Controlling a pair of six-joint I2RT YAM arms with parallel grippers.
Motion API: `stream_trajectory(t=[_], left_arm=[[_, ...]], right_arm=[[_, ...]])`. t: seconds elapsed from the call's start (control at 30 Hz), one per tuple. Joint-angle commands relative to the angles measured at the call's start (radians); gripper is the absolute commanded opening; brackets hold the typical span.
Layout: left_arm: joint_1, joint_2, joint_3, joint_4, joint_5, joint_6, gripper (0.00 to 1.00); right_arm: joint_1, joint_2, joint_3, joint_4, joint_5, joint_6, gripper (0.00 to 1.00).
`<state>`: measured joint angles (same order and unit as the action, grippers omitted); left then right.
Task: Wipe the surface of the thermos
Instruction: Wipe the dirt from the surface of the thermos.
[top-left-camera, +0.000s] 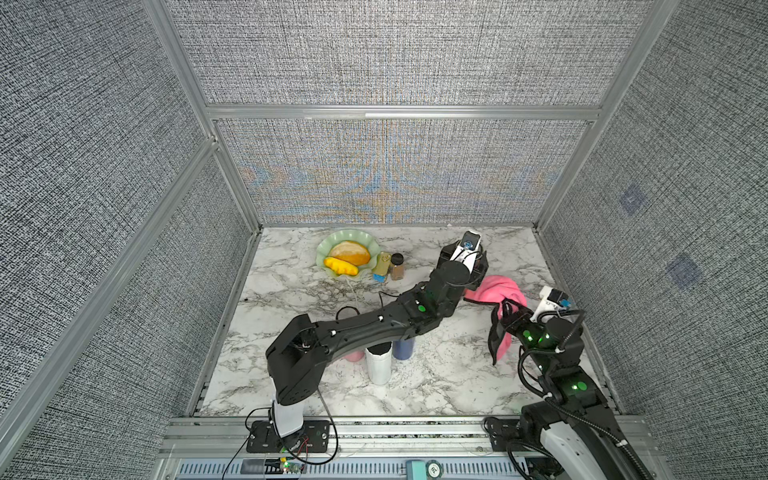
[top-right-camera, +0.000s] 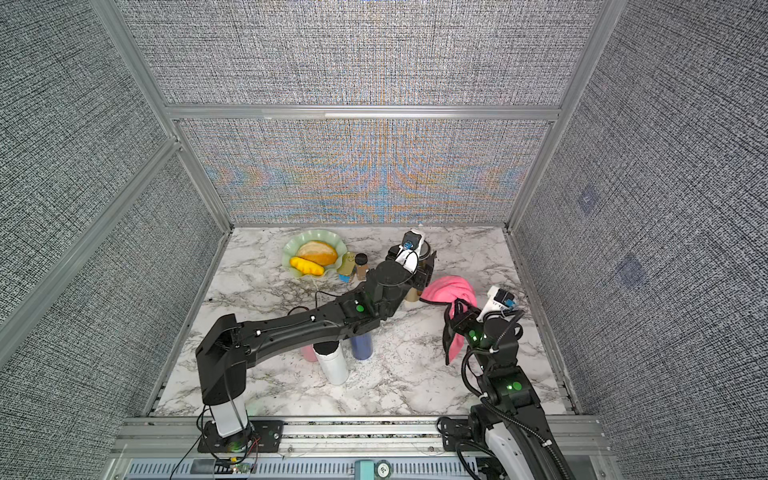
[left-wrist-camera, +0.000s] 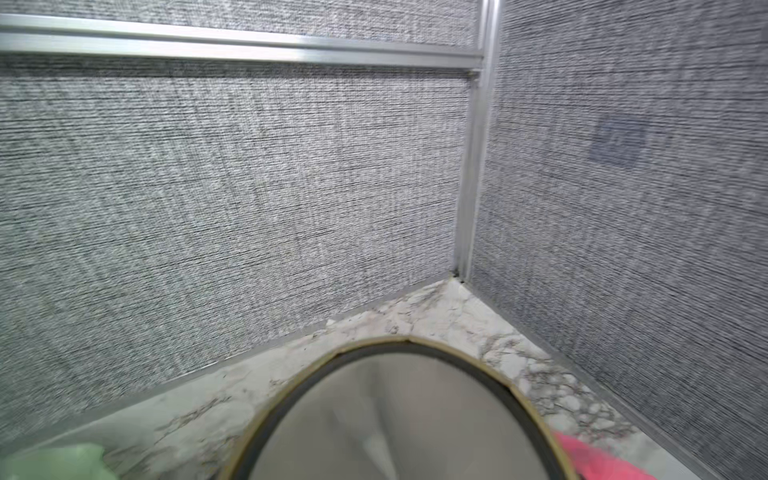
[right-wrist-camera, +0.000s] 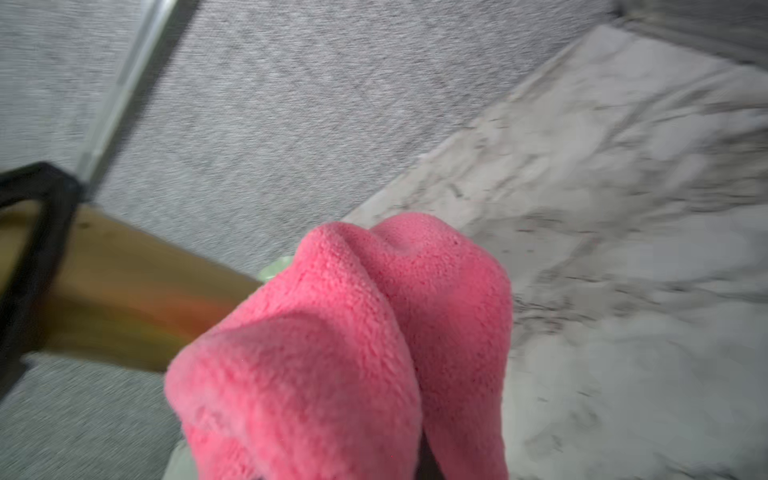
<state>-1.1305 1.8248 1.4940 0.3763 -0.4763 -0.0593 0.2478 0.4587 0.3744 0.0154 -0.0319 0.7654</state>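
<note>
The thermos (top-right-camera: 412, 296) has a tan-gold body and a grey lid (left-wrist-camera: 395, 419) with a gold rim. It is held up over the back right of the marble table, mostly hidden behind my left arm in both top views. My left gripper (top-left-camera: 465, 266) is shut on the thermos, and one black finger (right-wrist-camera: 37, 232) crosses its gold body (right-wrist-camera: 124, 291). Just right of it, my right gripper (top-left-camera: 509, 316) is shut on a pink cloth (top-left-camera: 498, 289). The bunched cloth (right-wrist-camera: 353, 332) hides the right jaws and reaches the thermos's side.
A green plate (top-left-camera: 324, 249) with yellow food sits at the back. A gold tin (top-left-camera: 382, 268) and a spice jar (top-left-camera: 397, 266) stand beside it. A white bottle (top-left-camera: 379, 365), a blue cup (top-left-camera: 403, 347) and a pink cup (top-left-camera: 355, 355) stand under the left arm. Walls close in at the back right.
</note>
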Motion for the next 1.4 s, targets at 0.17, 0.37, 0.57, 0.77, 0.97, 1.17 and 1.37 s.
stream_trajectory(t=[0.17,0.37,0.57,0.77,0.97,1.17,1.37], left_arm=[[0.001,-0.142,-0.189,0.203,0.335,0.021,0.00],[0.002,-0.157,-0.241,0.245,0.446,0.006,0.00],[0.005,-0.150,-0.241,0.253,0.484,-0.011,0.00],[0.005,-0.178,-0.241,0.247,0.525,-0.054,0.00],[0.011,-0.187,-0.230,0.220,0.534,-0.083,0.00],[0.016,-0.211,-0.260,0.236,0.516,-0.076,0.00],[0.026,-0.204,-0.285,0.268,0.531,-0.076,0.00]], right_arm=[[0.121,0.047,-0.301,0.574,-0.187,0.076,0.00],[0.134,0.039,-0.232,0.557,-0.236,0.038,0.00],[0.176,0.032,-0.081,0.445,-0.190,0.001,0.00],[0.182,0.185,-0.308,0.704,-0.131,0.022,0.00],[0.195,0.169,-0.181,0.632,-0.158,0.000,0.00],[0.228,0.074,-0.118,0.521,-0.102,-0.023,0.00],[0.229,0.156,-0.329,0.724,-0.081,0.039,0.00]])
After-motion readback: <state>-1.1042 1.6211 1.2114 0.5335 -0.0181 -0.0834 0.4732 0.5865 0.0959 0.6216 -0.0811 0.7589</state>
